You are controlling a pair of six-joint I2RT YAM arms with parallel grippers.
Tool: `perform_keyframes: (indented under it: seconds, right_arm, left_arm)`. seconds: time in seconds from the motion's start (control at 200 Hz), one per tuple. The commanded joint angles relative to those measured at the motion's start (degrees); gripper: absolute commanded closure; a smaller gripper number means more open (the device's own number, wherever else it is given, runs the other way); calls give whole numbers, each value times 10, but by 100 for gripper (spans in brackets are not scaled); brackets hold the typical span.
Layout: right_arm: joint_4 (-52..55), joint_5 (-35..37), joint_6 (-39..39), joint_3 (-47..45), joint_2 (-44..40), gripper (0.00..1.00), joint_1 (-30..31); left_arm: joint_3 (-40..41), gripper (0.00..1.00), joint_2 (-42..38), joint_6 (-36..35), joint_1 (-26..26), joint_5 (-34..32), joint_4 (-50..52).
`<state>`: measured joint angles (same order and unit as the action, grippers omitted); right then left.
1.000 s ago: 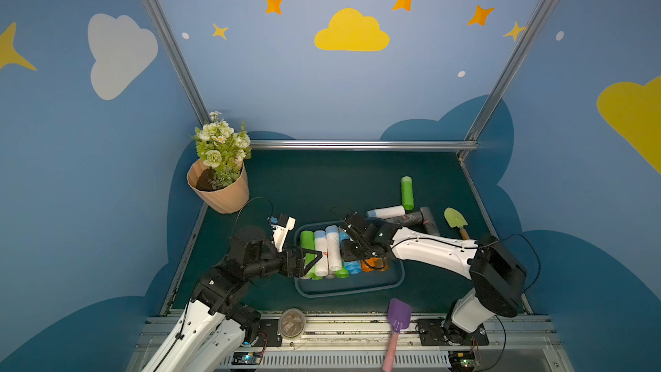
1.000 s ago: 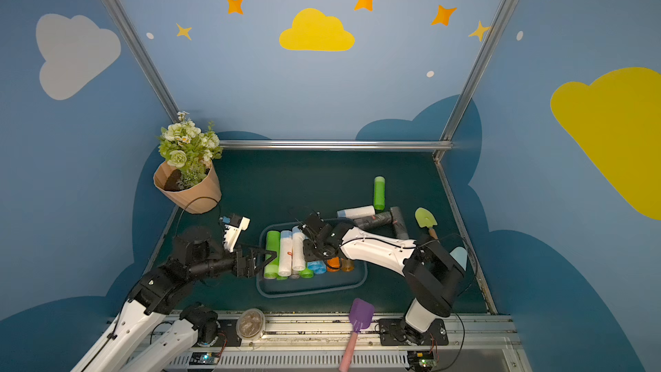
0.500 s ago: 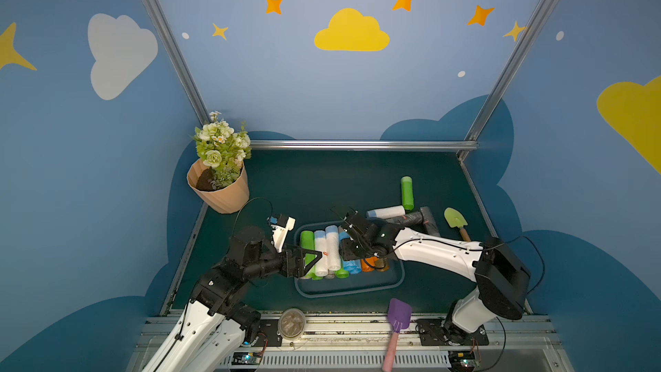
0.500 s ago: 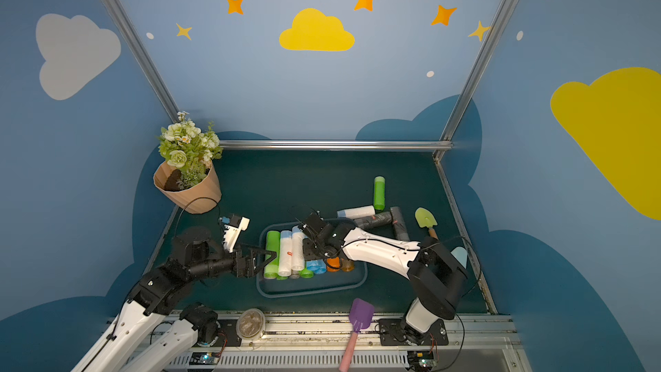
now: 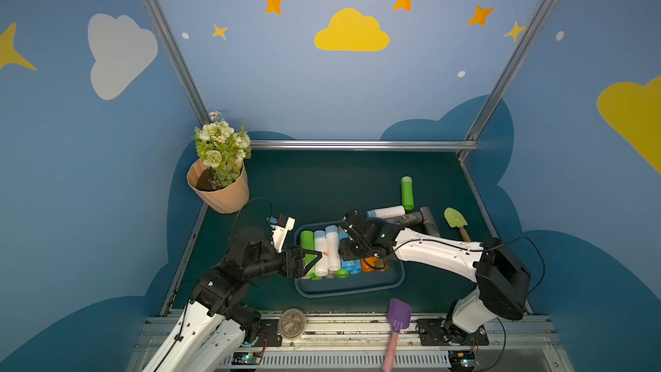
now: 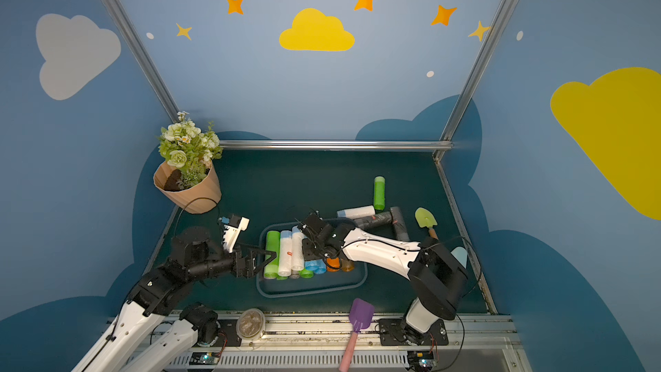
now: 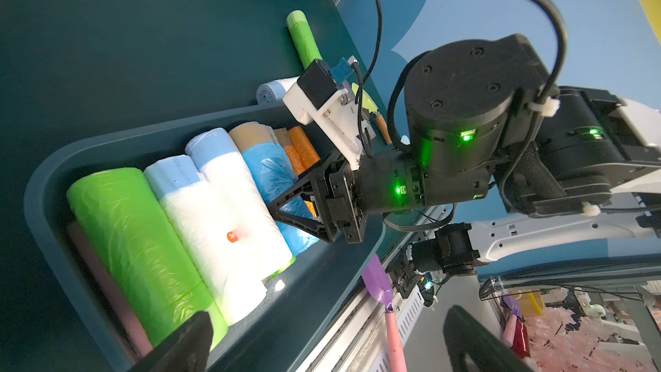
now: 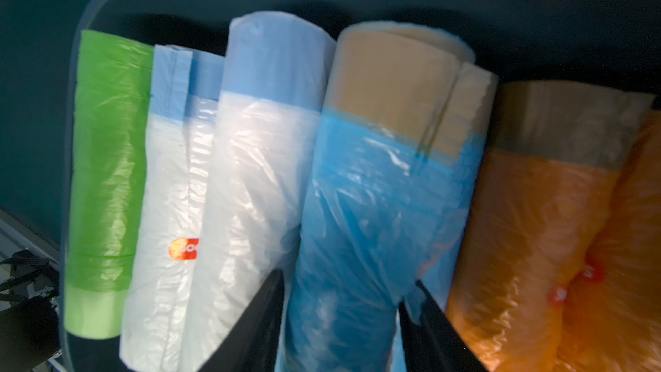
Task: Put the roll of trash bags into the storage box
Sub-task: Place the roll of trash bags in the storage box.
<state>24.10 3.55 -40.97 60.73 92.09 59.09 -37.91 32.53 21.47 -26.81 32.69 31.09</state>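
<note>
The dark teal storage box (image 5: 350,293) (image 6: 311,291) holds a row of rolls: green, two white, blue, orange. My right gripper (image 8: 347,279) reaches into the box from the right and straddles the blue roll of trash bags (image 8: 375,191) (image 5: 352,266). The roll lies in the row, and the black fingers stand part open on either side of it, not gripping it. My left gripper (image 5: 311,257) (image 7: 325,338) hovers at the box's left end, over the green roll (image 7: 136,245). It is wide open and holds nothing. The right arm hides part of the box's right half in both top views.
On the mat behind the box lie a green roll (image 5: 407,193), a white roll (image 5: 386,212) and dark grey rolls (image 5: 411,218). A green trowel (image 5: 455,218) lies to their right. A tan flower pot (image 5: 221,191) stands at the back left. A purple scoop (image 5: 398,313) and a round dish (image 5: 291,323) sit on the front rail.
My right gripper has stayed in nearly the same place inside the box and its jaws stand a little wider round the blue roll. The left arm has not moved.
</note>
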Motion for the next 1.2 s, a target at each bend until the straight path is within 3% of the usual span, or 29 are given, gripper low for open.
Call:
perform_keyframes:
  seconds: [0.0, 0.395, 0.611, 0.956, 1.066, 1.191]
  right_arm:
    - [-9, 5, 12, 1, -13, 49, 7]
    - [52, 57, 23, 11, -63, 43, -2]
    - [76, 69, 44, 9, -89, 39, -40]
    - [120, 44, 114, 14, -131, 31, -205]
    - [132, 32, 142, 37, -116, 30, -278]
    - [138, 12, 175, 82, -68, 31, -356]
  left_arm:
    - [0, 0, -2, -8, -1, 4, 2]
    - [-1, 0, 4, -8, -1, 5, 2]
    - [0, 0, 8, -8, -2, 6, 2]
    - [-6, 0, 29, -10, 4, -19, 12]
    - [-32, 0, 76, 4, 4, -42, 10]
    - [-96, 0, 157, -5, 4, -18, -18]
